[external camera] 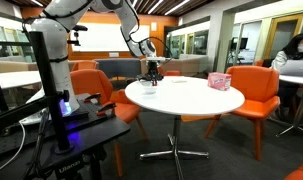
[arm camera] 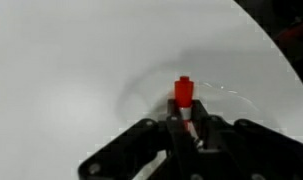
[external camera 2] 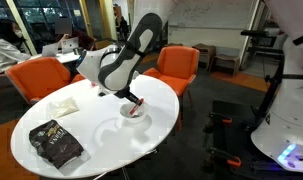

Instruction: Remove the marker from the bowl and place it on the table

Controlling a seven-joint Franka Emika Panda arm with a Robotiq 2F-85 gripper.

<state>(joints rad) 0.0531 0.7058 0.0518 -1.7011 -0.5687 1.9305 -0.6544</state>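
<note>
In the wrist view my gripper (arm camera: 187,128) is shut on the marker (arm camera: 183,92). Its red cap sticks out past the fingertips and its pale body sits between them. The marker is over the pale bowl (arm camera: 234,95), whose faint rim curves around it. In both exterior views the gripper (external camera: 151,72) (external camera 2: 134,104) points down at the bowl (external camera 2: 134,114) near the edge of the round white table (external camera: 191,100) (external camera 2: 91,125). I cannot tell whether the marker still touches the bowl.
A pink patterned box (external camera: 219,81) stands on the table's far side from the bowl. A dark bag (external camera 2: 56,143) and a white sheet (external camera 2: 66,100) also lie on the table. Orange chairs (external camera: 253,90) ring it. A black equipment cart (external camera: 61,135) stands beside it.
</note>
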